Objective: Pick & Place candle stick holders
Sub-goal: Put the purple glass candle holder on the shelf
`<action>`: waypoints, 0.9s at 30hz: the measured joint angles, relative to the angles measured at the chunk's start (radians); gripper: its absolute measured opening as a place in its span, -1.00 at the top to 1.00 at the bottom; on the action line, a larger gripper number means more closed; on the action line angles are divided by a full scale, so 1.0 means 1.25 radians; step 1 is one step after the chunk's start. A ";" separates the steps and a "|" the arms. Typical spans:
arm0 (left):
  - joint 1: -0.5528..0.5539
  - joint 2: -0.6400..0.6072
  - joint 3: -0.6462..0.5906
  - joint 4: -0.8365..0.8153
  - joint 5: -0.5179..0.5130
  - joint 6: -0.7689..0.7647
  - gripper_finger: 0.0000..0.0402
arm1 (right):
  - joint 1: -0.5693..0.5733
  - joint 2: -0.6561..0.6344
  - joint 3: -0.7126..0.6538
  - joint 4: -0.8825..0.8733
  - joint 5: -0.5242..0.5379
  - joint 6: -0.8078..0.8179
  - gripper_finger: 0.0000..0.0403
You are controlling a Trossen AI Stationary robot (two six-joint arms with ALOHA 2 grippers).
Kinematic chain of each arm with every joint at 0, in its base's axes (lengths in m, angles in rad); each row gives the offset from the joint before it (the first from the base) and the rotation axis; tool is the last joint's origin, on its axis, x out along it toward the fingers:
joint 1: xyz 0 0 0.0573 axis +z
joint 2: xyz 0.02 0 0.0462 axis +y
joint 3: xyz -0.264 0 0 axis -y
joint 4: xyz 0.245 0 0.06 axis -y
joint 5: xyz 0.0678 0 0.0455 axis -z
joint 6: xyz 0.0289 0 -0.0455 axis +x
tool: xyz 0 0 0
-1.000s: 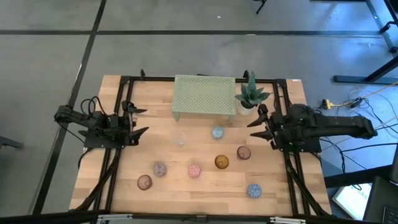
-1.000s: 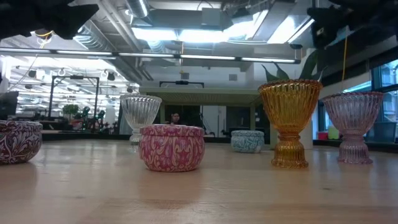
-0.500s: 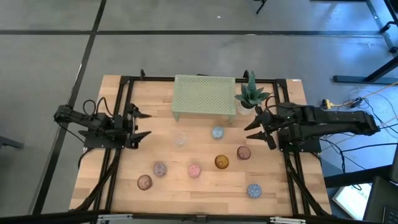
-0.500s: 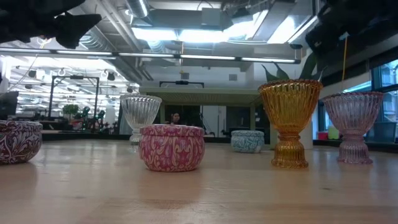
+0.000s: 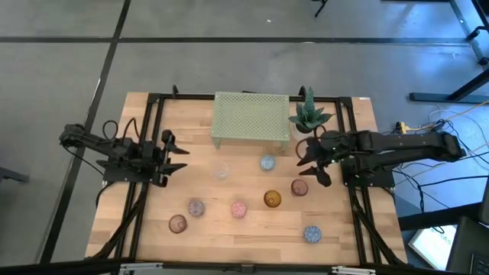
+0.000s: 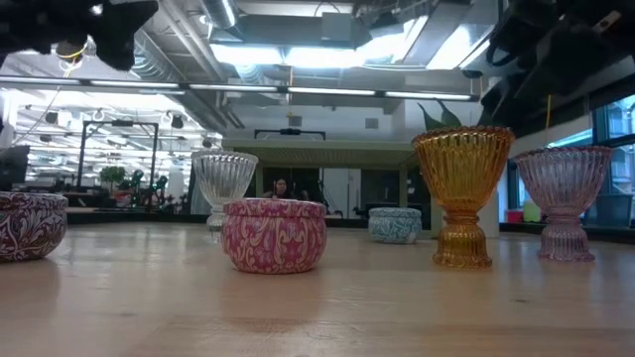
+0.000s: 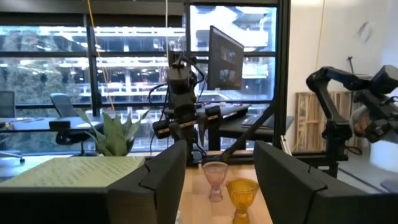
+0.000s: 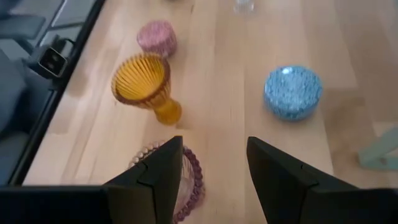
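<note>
Several candle stick holders stand on their bases on the wooden table: a clear goblet (image 5: 222, 170), a blue tin (image 5: 267, 162), a mauve goblet (image 5: 299, 187), an amber goblet (image 5: 273, 199), a pink tin (image 5: 239, 208), and more toward the near edge. My right gripper (image 5: 306, 160) hangs open above the table. It is tipped downward just beyond the mauve goblet (image 8: 189, 180) toward the far edge, and touches nothing. My left gripper (image 5: 176, 153) is open at the table's left side, pointing about level across the table, well clear of every holder.
A pale green perforated stand (image 5: 252, 118) and a spiky potted plant (image 5: 308, 116) stand at the far edge. A black frame (image 5: 153, 99) runs around the table. Bare wood lies between the left gripper and the clear goblet.
My right gripper has moved down, tipping its fingers downward toward the mauve goblet. My left gripper has rolled somewhat about its own line while shifting slightly toward the near edge and partly closing. No holder has moved.
</note>
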 joint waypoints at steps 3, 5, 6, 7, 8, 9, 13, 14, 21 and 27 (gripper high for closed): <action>0.000 0.056 0.044 -0.002 -0.004 0.018 0.01 | 0.012 0.034 0.000 0.000 -0.015 -0.001 0.08; 0.000 0.091 0.074 -0.011 -0.012 0.047 -0.02 | 0.030 0.055 0.000 0.001 -0.029 -0.003 0.08; 0.000 0.109 0.087 -0.011 -0.019 0.063 -0.03 | 0.041 0.064 0.000 0.004 -0.036 -0.007 0.08; 0.000 0.125 0.098 -0.011 -0.028 0.076 -0.04 | 0.053 0.073 0.000 0.008 -0.038 -0.011 0.08; 0.000 0.139 0.107 -0.011 -0.037 0.086 -0.04 | 0.066 0.080 0.000 0.010 -0.036 -0.019 0.08; 0.000 0.152 0.115 -0.011 -0.046 0.096 -0.04 | 0.078 0.088 0.000 0.010 -0.028 -0.027 0.08; 0.000 0.192 0.126 -0.010 -0.070 0.118 -0.04 | 0.116 0.115 -0.001 0.006 0.055 -0.069 0.08; 0.000 0.199 0.126 -0.011 -0.072 0.116 -0.04 | 0.122 0.121 -0.001 0.006 0.065 -0.074 0.08; 0.000 0.234 0.126 -0.004 -0.071 0.057 -0.04 | 0.143 0.164 -0.001 -0.011 0.071 -0.084 0.23; 0.000 0.236 0.126 0.008 -0.070 0.048 -0.04 | 0.143 0.201 -0.001 -0.020 0.122 -0.085 0.60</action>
